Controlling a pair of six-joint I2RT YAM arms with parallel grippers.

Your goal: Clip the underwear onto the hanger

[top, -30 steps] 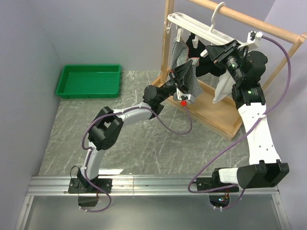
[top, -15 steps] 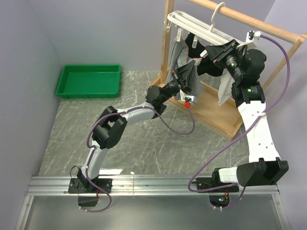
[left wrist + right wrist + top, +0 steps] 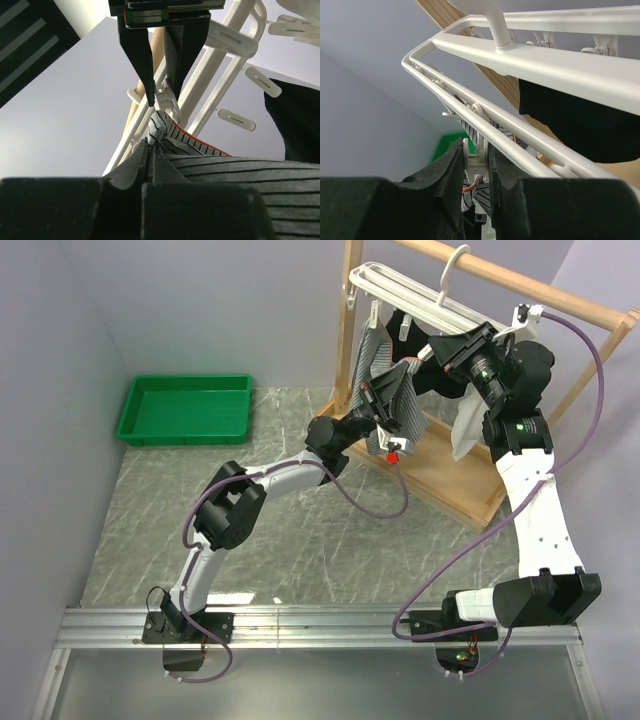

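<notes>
The white hanger (image 3: pixel 415 298) hangs by its hook from the wooden rack's rail. The grey pinstriped underwear (image 3: pixel 374 365) dangles from its left end. My left gripper (image 3: pixel 398 382) is shut on a bunched corner of the underwear (image 3: pixel 220 167), held up just under a clip (image 3: pixel 167 98). In the left wrist view its jaws (image 3: pixel 152 146) pinch the cloth. My right gripper (image 3: pixel 428 350) reaches in from the right and is shut on that white clip (image 3: pixel 474 150), squeezing it between both pads. Striped cloth (image 3: pixel 471 131) shows just behind the clip.
A black garment (image 3: pixel 580 125) and a small white cloth (image 3: pixel 465 425) hang further right on the hanger. The wooden rack (image 3: pixel 455 480) has a tray-like base on the marble table. A green tray (image 3: pixel 185 408) lies at the back left.
My left arm has swung slightly right and lifted the underwear's corner closer under the clip. The right gripper has stayed on the clip.
</notes>
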